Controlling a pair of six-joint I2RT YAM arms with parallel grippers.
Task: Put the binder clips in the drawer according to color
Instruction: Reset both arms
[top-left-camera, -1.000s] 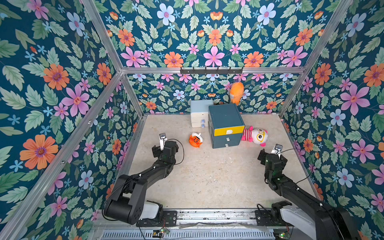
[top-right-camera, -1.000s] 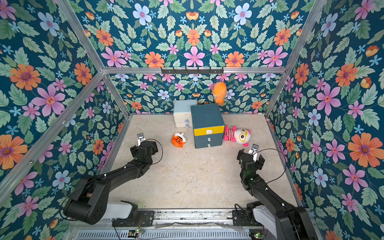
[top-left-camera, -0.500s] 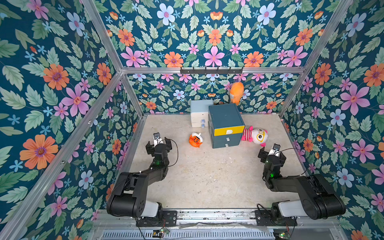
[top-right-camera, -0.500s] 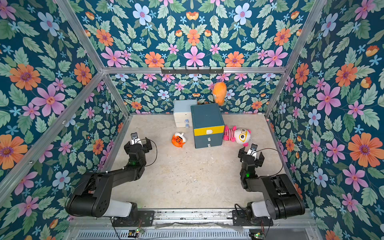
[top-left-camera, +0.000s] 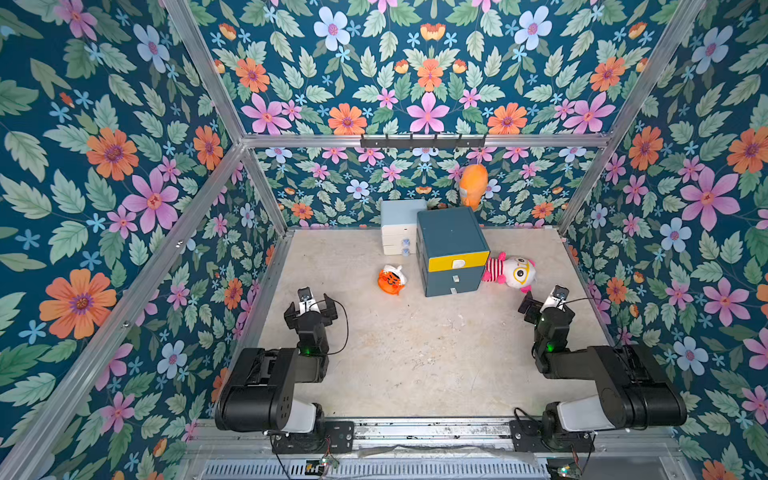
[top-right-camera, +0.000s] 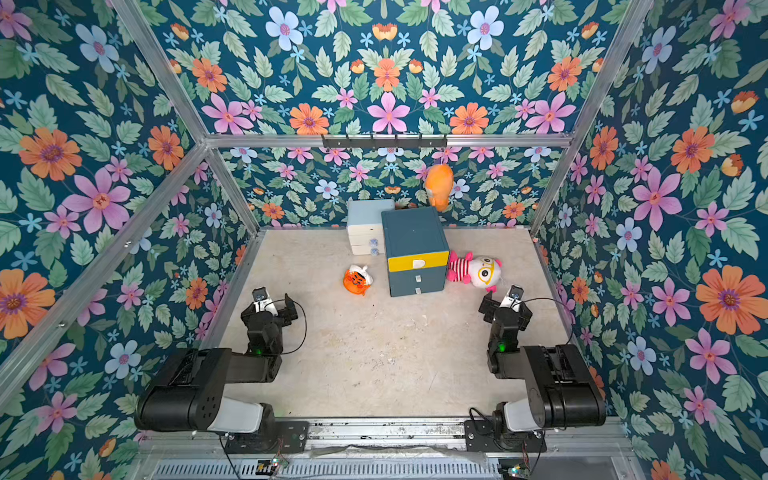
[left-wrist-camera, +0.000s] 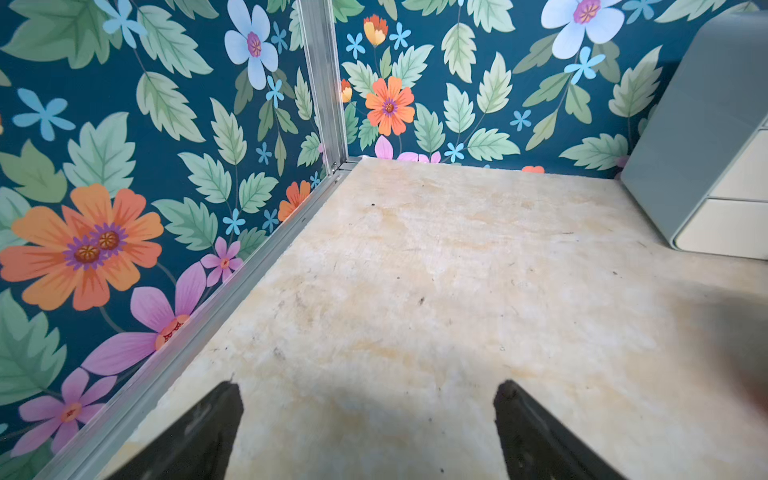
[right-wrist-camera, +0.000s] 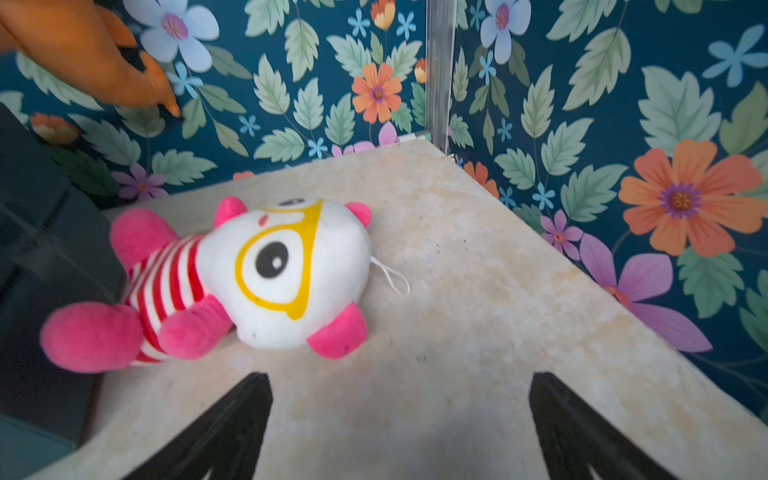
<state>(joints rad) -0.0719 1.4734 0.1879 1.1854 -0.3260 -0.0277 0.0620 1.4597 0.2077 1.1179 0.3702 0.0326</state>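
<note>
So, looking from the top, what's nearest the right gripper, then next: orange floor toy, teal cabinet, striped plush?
From the right gripper, in a top view:
1. striped plush, just ahead.
2. teal cabinet, mid-back.
3. orange floor toy, past the cabinet's other side.

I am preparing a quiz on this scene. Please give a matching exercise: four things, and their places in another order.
1. dark teal box-shaped cabinet with yellow top drawer front
2. pale blue and white plastic drawer unit
3. round orange plush toy
4. pink-and-white striped plush toy

A. right of the cabinet
B. at the back wall, left of the cabinet
C. between the two toys
D. in front of the pale unit

Pairs: 1-C, 2-B, 3-D, 4-A
</note>
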